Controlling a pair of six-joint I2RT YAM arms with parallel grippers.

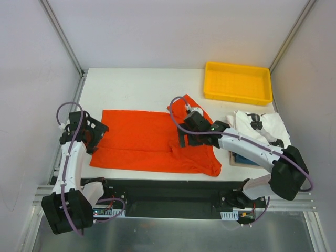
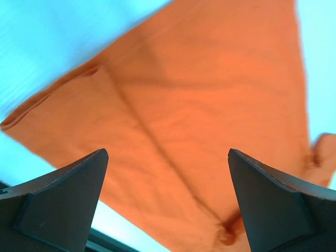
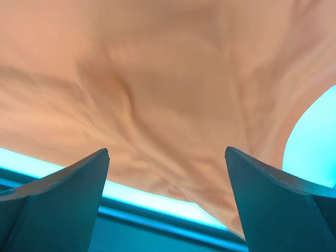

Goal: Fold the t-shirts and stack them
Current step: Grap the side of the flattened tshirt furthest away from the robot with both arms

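Note:
The orange-red t-shirt (image 1: 142, 139) lies spread and partly folded across the middle of the white table, a sleeve bunched at its right end. It fills the left wrist view (image 2: 199, 105) and the right wrist view (image 3: 157, 79). My left gripper (image 1: 98, 132) is open and empty at the shirt's left edge. My right gripper (image 1: 179, 140) is open and empty above the shirt's right part, near its middle. White and blue t-shirts (image 1: 260, 128) lie in a heap at the right, partly under my right arm.
A yellow plastic tray (image 1: 238, 82) stands at the back right. A brown board (image 1: 242, 160) lies under the heap of shirts. The table's front edge (image 1: 157, 176) runs just below the orange shirt. Grey walls close in both sides.

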